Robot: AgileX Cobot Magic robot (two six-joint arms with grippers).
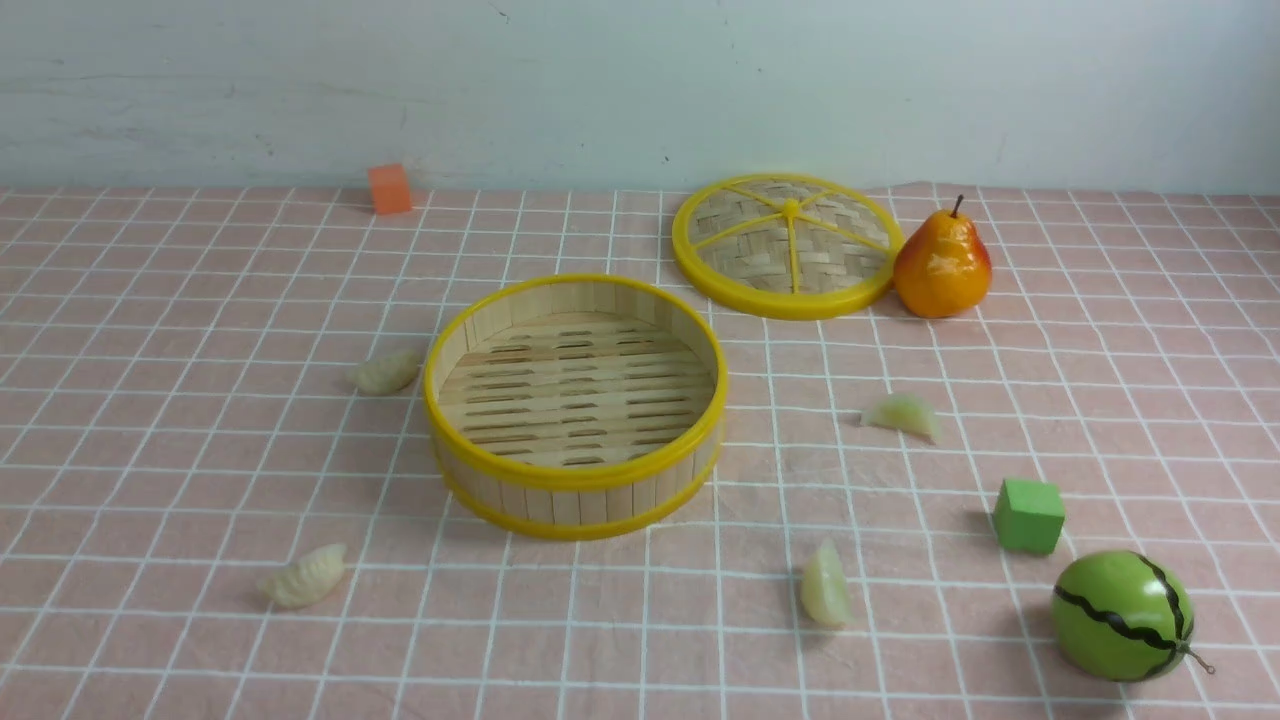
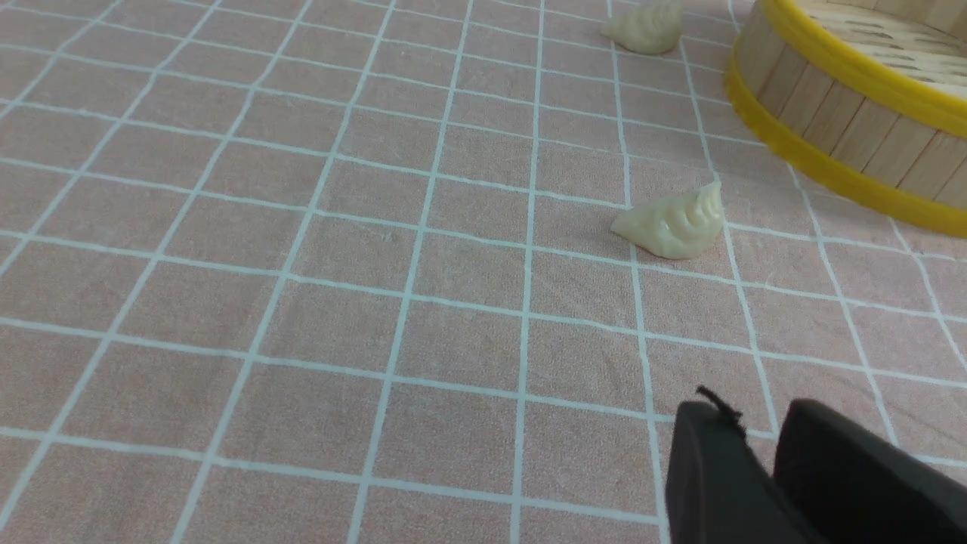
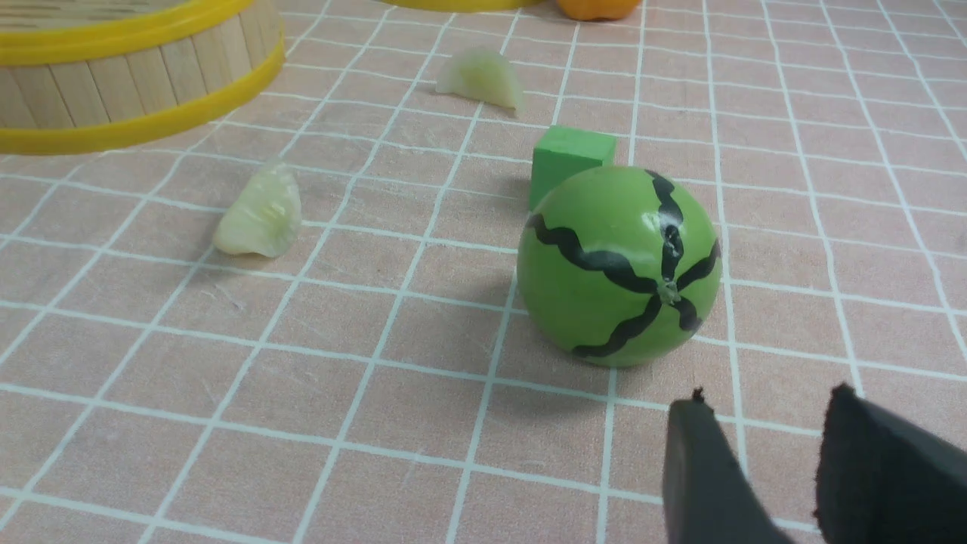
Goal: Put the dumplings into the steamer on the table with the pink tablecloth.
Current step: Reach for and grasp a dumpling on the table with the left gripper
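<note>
The steamer [image 1: 575, 480] stands empty mid-table on the pink tablecloth [image 1: 150, 400]. Two cream dumplings lie to its left, one far [image 1: 387, 371] and one near [image 1: 303, 577]. Two green dumplings lie to its right, one far [image 1: 903, 413] and one near [image 1: 825, 585]. Neither gripper shows in the front view. My left gripper [image 2: 755, 408] is part open and empty, hovering short of the near cream dumpling [image 2: 671, 223], with the steamer [image 2: 846, 113] beyond. My right gripper [image 3: 767, 397] is open and empty, just in front of the watermelon, with a green dumpling [image 3: 261, 215] off to the side.
A toy watermelon [image 1: 1120, 615] and a green cube [image 1: 1028, 515] sit at the near right, between my right gripper and the far green dumpling [image 3: 482, 75]. The woven lid [image 1: 785, 245] and a pear [image 1: 942, 265] lie at the back. An orange cube [image 1: 390, 188] stands by the wall.
</note>
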